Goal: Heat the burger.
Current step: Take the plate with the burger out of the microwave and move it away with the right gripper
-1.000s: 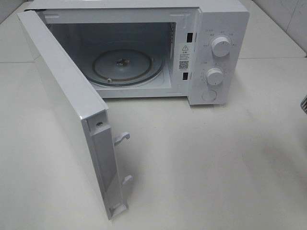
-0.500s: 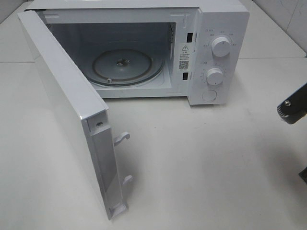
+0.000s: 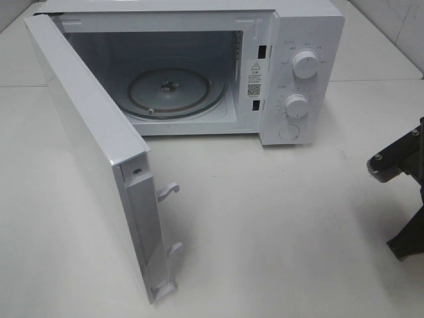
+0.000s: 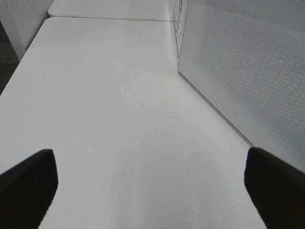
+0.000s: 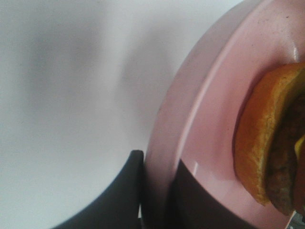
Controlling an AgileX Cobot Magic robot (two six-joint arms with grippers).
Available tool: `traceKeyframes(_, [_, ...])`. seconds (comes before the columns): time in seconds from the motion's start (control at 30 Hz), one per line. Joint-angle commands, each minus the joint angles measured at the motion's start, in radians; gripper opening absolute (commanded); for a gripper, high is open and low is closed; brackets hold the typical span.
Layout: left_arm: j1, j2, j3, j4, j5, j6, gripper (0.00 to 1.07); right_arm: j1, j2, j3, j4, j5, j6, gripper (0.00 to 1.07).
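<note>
White microwave (image 3: 291, 73), warning-triangle label (image 3: 255, 67) and QR code, text unreadable.

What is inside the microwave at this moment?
Inside the microwave only the round glass turntable is visible, and nothing lies on it. The open door covers part of the chamber's left wall. The burger sits on the pink plate, held by the right claw.

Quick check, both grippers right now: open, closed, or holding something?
Left gripper: open, fingers wide apart over the bare table, holding nothing.
Right gripper: closed on the rim of the pink plate that carries the burger.
</note>
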Motion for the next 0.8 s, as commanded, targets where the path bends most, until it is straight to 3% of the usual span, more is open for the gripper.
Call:
traceKeyframes(0.03, [0.002,-0.018,0.0,0.001,-0.013,-0.003,1.0,-0.049,0.053,-0.004,-0.099,0.006,0.049,0.0])
traceKeyframes(0.5, [0.002,-0.018,0.0,0.001,-0.013,-0.003,1.0,-0.19,0.233,-0.019,-0.134,-0.157,0.125,0.01])
traceKeyframes(0.8, [0.002,-0.018,0.0,0.001,-0.013,-0.003,1.0,-0.204,0.278,-0.047,-0.145,-0.176,0.124,0.09])
